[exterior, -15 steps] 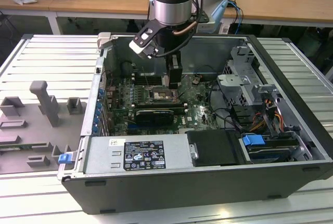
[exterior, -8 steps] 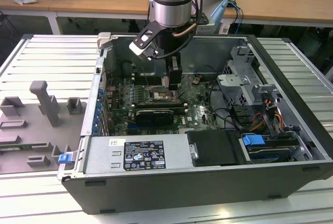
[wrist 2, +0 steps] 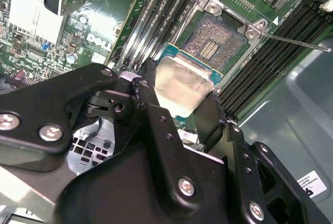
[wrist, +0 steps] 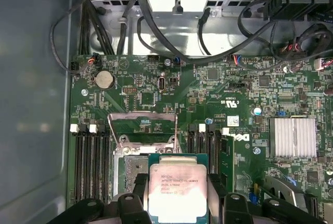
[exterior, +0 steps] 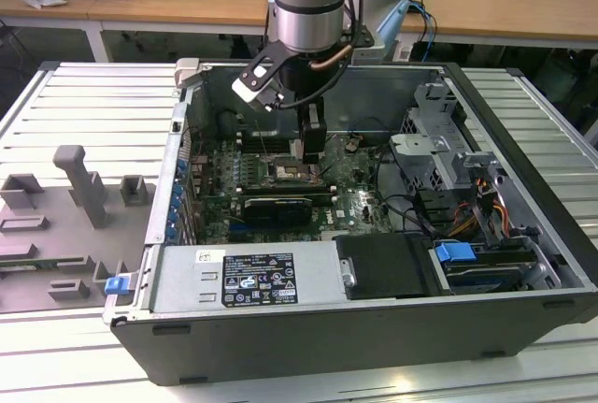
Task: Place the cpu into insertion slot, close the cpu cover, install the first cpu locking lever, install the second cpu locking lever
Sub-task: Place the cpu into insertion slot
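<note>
My gripper reaches down into the open computer case, over the motherboard. It is shut on the cpu, a flat square chip with a silvery top, which sits between two black fingers. The chip hangs just above the insertion slot and partly overlaps it. In the first wrist view the slot's bare contact field shows beside the chip. The cpu cover stands raised on its hinge behind the slot. A thin locking lever sticks out sideways from the slot's frame.
Memory slots flank the socket on both sides. A finned heatsink and an expansion card sit nearby. Cables and a drive cage crowd one end of the case. A grey fixture tray lies at the exterior view's left.
</note>
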`<state>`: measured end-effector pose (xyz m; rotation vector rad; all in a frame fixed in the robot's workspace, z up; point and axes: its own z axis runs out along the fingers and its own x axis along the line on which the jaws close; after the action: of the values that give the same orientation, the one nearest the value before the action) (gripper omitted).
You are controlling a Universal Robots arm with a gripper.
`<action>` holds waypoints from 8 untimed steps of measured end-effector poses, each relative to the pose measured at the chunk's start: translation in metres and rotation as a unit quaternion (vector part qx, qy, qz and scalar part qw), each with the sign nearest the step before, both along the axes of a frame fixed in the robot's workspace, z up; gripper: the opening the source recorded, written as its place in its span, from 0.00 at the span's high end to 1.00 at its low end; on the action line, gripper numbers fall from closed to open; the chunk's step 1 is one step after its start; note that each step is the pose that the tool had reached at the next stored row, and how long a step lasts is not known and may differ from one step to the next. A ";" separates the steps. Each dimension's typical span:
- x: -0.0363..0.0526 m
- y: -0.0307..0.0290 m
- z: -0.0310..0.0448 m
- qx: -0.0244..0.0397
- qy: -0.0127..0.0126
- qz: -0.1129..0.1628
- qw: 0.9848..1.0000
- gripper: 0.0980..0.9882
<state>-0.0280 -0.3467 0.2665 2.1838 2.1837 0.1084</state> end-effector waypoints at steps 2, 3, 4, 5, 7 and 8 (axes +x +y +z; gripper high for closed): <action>0.0000 0.0000 -0.0005 0.000 0.000 0.000 1.000 0.51; 0.0000 0.0000 -0.0010 0.000 0.000 0.000 1.000 0.51; 0.0000 0.0000 -0.0013 0.000 0.000 0.000 1.000 0.51; 0.0000 0.0000 -0.0016 0.000 0.000 0.000 1.000 0.51; 0.0000 0.0000 -0.0041 0.000 0.000 0.000 1.000 0.51; 0.0000 0.0000 -0.0063 0.000 0.000 0.000 1.000 0.51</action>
<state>-0.0280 -0.3467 0.2602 2.1839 2.1839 0.1083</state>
